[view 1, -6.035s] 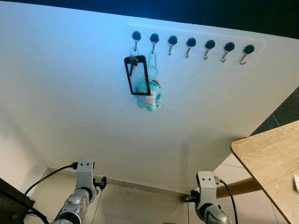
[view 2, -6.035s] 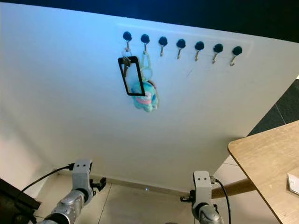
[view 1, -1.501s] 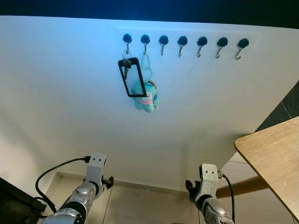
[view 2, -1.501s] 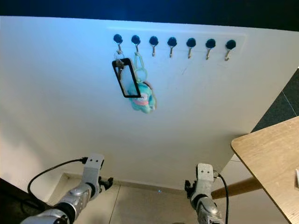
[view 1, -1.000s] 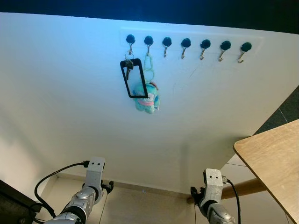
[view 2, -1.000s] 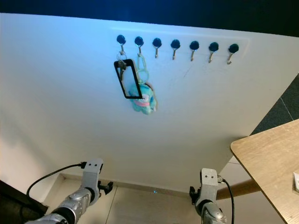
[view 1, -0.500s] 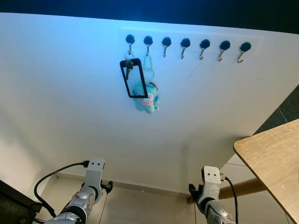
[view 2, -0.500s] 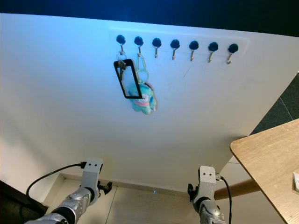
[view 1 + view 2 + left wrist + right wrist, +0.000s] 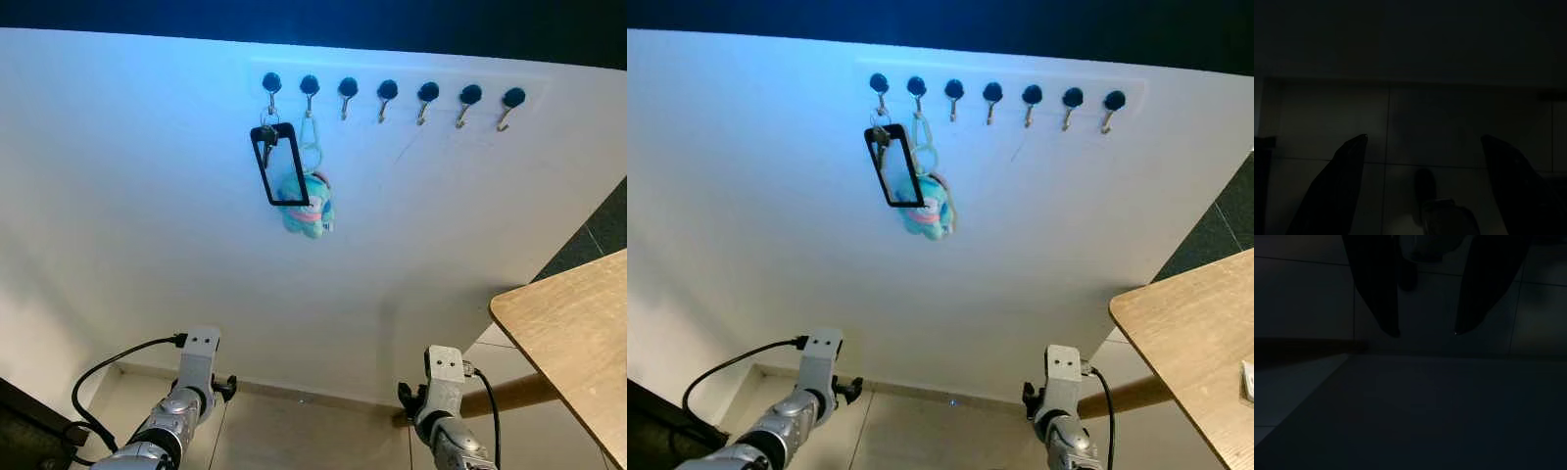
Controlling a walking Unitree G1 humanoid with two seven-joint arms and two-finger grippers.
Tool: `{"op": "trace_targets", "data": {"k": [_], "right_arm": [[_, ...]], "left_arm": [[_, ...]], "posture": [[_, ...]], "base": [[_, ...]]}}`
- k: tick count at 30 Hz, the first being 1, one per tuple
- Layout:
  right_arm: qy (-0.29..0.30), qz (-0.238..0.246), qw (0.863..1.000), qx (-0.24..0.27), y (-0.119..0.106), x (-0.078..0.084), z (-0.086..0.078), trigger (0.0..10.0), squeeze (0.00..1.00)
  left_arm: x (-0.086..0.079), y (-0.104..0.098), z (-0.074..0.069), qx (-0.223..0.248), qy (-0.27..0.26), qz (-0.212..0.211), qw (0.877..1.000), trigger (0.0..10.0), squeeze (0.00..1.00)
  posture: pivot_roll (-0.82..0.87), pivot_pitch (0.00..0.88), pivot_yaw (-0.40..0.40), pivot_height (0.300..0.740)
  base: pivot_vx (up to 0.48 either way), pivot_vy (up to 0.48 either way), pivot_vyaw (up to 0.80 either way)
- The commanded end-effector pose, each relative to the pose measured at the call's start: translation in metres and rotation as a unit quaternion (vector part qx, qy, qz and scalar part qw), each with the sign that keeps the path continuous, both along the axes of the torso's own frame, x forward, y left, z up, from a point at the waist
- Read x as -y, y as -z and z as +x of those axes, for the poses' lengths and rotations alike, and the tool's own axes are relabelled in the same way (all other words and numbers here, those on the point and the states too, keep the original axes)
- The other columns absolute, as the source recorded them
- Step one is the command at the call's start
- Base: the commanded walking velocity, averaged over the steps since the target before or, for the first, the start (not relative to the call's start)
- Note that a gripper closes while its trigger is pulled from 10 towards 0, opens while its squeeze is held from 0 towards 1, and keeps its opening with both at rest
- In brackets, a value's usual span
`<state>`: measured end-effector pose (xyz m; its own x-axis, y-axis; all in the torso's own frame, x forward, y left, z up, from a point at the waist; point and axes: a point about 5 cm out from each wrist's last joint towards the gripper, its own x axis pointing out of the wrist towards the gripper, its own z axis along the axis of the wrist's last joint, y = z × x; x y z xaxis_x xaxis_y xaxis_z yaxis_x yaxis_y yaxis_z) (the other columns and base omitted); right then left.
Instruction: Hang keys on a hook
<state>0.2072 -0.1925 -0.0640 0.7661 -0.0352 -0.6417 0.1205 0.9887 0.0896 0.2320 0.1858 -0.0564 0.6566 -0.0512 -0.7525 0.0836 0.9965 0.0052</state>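
White wall (image 9: pixel 137 196) ahead of us, wooden counter (image 9: pixel 568 333) at right. Hook row (image 9: pixel 387 90) up high: keys (image 9: pixel 266 132) with black tag (image 9: pixel 279 166) hang on leftmost hook, teal plush (image 9: pixel 312 204) on next hook, touching tag. Left claw (image 9: pixel 1422 186) and right claw (image 9: pixel 1425 328) low, fingers spread, empty, above floor tiles. Job looks done to us. Risk: a raised arm brushing tag could lift ring off shallow hook.
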Motion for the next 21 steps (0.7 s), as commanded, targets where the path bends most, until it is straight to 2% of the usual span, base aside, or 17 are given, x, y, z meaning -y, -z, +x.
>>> {"op": "trace_targets", "data": {"k": [1, 4, 5, 6, 9, 10, 11, 14, 15, 16, 17, 19, 20, 21], "right_arm": [[0.007, 0.0, 1.0, -0.014, 0.004, 0.003, -0.008, 10.0, 0.0], [0.01, 0.017, 1.0, -0.008, 0.004, 0.003, -0.008, 10.0, 0.0], [0.015, 0.021, 1.0, -0.004, 0.003, 0.004, -0.007, 10.0, 1.0], [0.014, 0.022, 1.0, -0.002, 0.003, 0.004, -0.006, 10.0, 1.0], [0.009, 0.013, 1.0, -0.004, 0.002, 0.003, -0.005, 10.0, 1.0], [0.007, 0.011, 1.0, -0.005, 0.003, 0.002, -0.005, 10.0, 0.58], [0.011, 0.013, 1.0, -0.005, 0.003, 0.002, -0.006, 10.0, 0.0], [0.015, 0.025, 1.0, -0.003, 0.004, 0.001, -0.007, 10.0, 0.0], [0.015, 0.029, 0.999, -0.004, 0.004, 0.001, -0.008, 10.0, 0.87], [0.015, 0.029, 0.999, -0.004, 0.004, 0.001, -0.008, 10.0, 0.87], [0.01, 0.028, 1.0, -0.007, 0.005, 0.0, -0.01, 10.0, 1.0], [0.005, 0.013, 1.0, -0.017, 0.007, 0.001, -0.013, 10.0, 1.0], [0.004, 0.009, 1.0, -0.019, 0.007, 0.001, -0.013, 10.0, 0.92], [0.004, 0.009, 1.0, -0.019, 0.007, 0.001, -0.013, 10.0, 0.92]], "left_arm": [[0.0, 0.001, -0.002, 0.0, -0.002, -0.008, 1.0, 10.0, 1.0], [0.002, 0.001, -0.002, -0.002, 0.008, -0.004, 1.0, 10.0, 1.0], [0.002, 0.001, -0.001, 0.001, 0.0, -0.005, 1.0, 10.0, 0.42], [0.003, 0.0, 0.001, 0.004, 0.001, -0.005, 1.0, 10.0, 0.0], [0.005, -0.001, 0.002, 0.006, 0.008, -0.005, 1.0, 10.0, 0.0], [0.006, 0.0, 0.001, 0.006, 0.011, -0.004, 1.0, 10.0, 0.0], [0.006, 0.001, -0.001, 0.004, 0.011, -0.003, 1.0, 10.0, 0.0], [0.005, 0.003, -0.004, 0.0, 0.013, -0.005, 1.0, 10.0, 0.0], [0.005, 0.004, -0.006, -0.001, 0.012, -0.01, 1.0, 10.0, 1.0], [0.005, 0.004, -0.006, -0.001, 0.012, -0.01, 1.0, 10.0, 1.0], [0.006, 0.005, -0.007, -0.003, 0.014, -0.014, 1.0, 10.0, 1.0], [0.004, 0.007, -0.011, -0.008, 0.015, -0.004, 1.0, 10.0, 1.0], [0.004, 0.007, -0.012, -0.009, 0.012, -0.001, 1.0, 10.0, 0.93], [0.004, 0.007, -0.012, -0.009, 0.012, -0.001, 1.0, 10.0, 0.93]], "posture": [[0.02, 0.006, -0.014, 0.74], [0.03, 0.007, -0.018, 0.74], [0.02, 0.029, -0.02, 0.74], [0.02, 0.033, -0.024, 0.74], [0.02, 0.037, -0.025, 0.74], [0.02, 0.038, -0.025, 0.74], [0.02, 0.04, -0.027, 0.74], [0.02, 0.038, -0.027, 0.74], [0.02, 0.038, -0.027, 0.74], [0.02, 0.038, -0.027, 0.74], [0.03, 0.036, -0.03, 0.74], [0.02, 0.034, -0.028, 0.74], [0.02, 0.034, -0.028, 0.74], [0.02, 0.034, -0.028, 0.74]], "base": [[0.0, 0.0, 0.0], [0.0, 0.0, 0.0], [0.0, 0.0, 0.0], [0.0, 0.0, 0.0], [0.0, 0.0, 0.0], [0.0, 0.0, 0.0], [0.0, 0.0, 0.0], [0.0, 0.0, 0.0], [0.0, 0.0, 0.0], [0.0, 0.0, 0.0], [0.0, 0.0, 0.0], [0.0, 0.0, 0.0], [0.0, 0.0, 0.0], [0.0, 0.0, 0.0]]}}
